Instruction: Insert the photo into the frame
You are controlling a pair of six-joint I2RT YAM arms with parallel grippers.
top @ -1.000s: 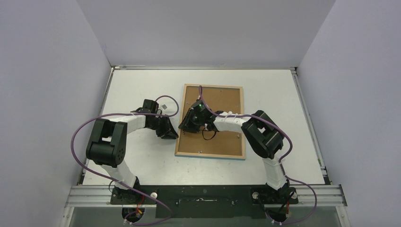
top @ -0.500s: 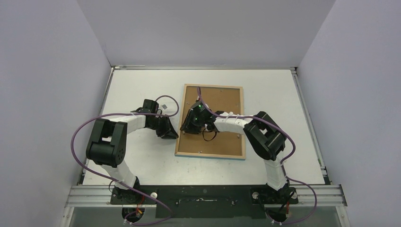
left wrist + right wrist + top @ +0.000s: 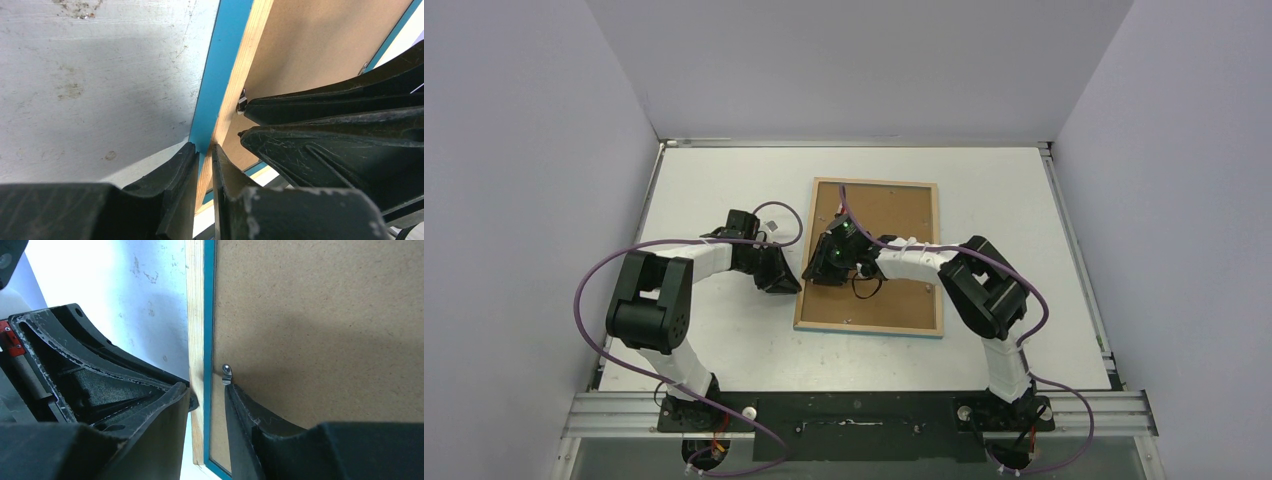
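The frame [image 3: 870, 329] lies face down on the table, its brown backing board [image 3: 894, 210] facing up. The photo is hidden. My left gripper [image 3: 791, 283] is shut on the frame's left rail; in the left wrist view the gripper [image 3: 204, 147] pinches the wood and turquoise edge [image 3: 222, 60]. My right gripper [image 3: 817, 272] reaches across the board to the same rail. In the right wrist view this gripper [image 3: 207, 388] is open and straddles the wooden rail [image 3: 194, 315]. Its inner finger sits on the board just below a small metal clip [image 3: 226, 374].
The two grippers stand almost tip to tip at the frame's left rail; the left one's black fingers [image 3: 75, 370] fill the left of the right wrist view. Grey walls enclose the white table [image 3: 714, 340] on three sides. Purple cables loop from both arms.
My right gripper has edged slightly nearer along the frame's left rail. The left arm and the frame have stayed put.
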